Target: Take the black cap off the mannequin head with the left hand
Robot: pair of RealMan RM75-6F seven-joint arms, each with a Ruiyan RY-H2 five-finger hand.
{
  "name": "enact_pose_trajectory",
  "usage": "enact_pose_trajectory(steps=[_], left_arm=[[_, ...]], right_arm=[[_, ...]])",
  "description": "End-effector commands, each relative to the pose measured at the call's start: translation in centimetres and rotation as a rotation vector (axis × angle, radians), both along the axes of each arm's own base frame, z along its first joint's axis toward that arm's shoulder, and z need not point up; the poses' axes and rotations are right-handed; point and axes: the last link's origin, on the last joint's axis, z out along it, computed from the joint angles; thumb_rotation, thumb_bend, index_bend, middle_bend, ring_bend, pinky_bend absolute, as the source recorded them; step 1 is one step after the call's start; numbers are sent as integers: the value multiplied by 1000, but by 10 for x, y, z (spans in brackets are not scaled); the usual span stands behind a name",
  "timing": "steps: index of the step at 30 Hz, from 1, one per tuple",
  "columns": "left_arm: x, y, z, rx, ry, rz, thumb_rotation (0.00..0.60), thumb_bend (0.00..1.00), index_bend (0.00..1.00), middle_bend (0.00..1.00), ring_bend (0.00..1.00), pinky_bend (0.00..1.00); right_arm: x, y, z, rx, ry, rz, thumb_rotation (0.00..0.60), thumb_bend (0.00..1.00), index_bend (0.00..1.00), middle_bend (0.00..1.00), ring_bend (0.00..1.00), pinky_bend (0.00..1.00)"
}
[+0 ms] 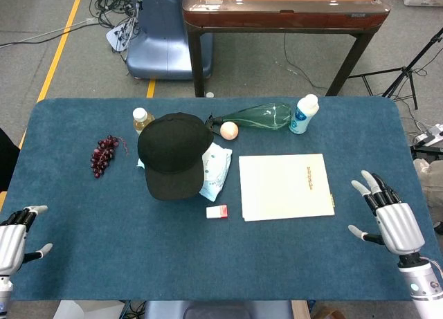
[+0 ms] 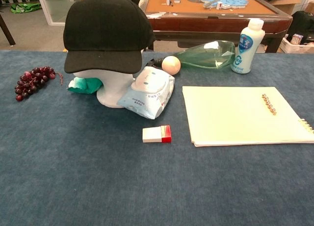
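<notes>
A black cap (image 1: pixel 173 153) (image 2: pixel 105 32) sits on a white mannequin head (image 2: pixel 115 88) left of the table's middle, brim toward me. In the head view the cap hides the head. My left hand (image 1: pixel 15 234) hovers at the table's near left corner, fingers spread, holding nothing, far from the cap. My right hand (image 1: pixel 389 219) hovers at the near right, fingers apart and empty. Neither hand shows in the chest view.
Purple grapes (image 1: pixel 104 154) lie left of the cap. A wipes pack (image 2: pixel 148 92), a peach-coloured ball (image 2: pixel 170 64), a green glass bottle (image 1: pixel 259 116) lying down, a white bottle (image 1: pixel 303 114), a notebook (image 1: pixel 285 186) and a small red-white box (image 1: pixel 217 211) are to its right.
</notes>
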Motion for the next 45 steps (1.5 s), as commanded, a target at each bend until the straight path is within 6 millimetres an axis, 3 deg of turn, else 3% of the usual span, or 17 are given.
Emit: enact_pose_trajectory(steps=[1, 15, 20, 25, 30, 45], left_arm=[[-1, 2, -3, -14, -1, 5, 600, 92, 257, 280, 280, 495], [7, 10, -17, -61, -4, -61, 600, 91, 279, 295, 284, 496], [32, 22, -26, -64, -31, -225, 600, 90, 333, 352, 354, 533], [64, 35, -30, -106, -68, -379, 600, 61, 451, 526, 480, 611], [92, 52, -36, -126, -76, -475, 600, 22, 521, 637, 538, 635], [148, 98, -77, -257, -80, -545, 600, 0, 582, 727, 587, 649]], right_arm=[[0, 1, 1, 0, -3, 0, 600, 0, 39, 17, 0, 187], [0, 6, 5, -21, -12, -8, 600, 0, 68, 49, 9, 190], [-1, 10, 12, -52, -37, -11, 600, 0, 93, 61, 15, 191], [-3, 10, 17, -66, -52, -11, 600, 0, 108, 67, 15, 192], [-4, 7, 20, -69, -59, -21, 600, 0, 108, 68, 16, 192], [-9, 7, 33, -101, -105, -31, 600, 0, 109, 82, 16, 192]])
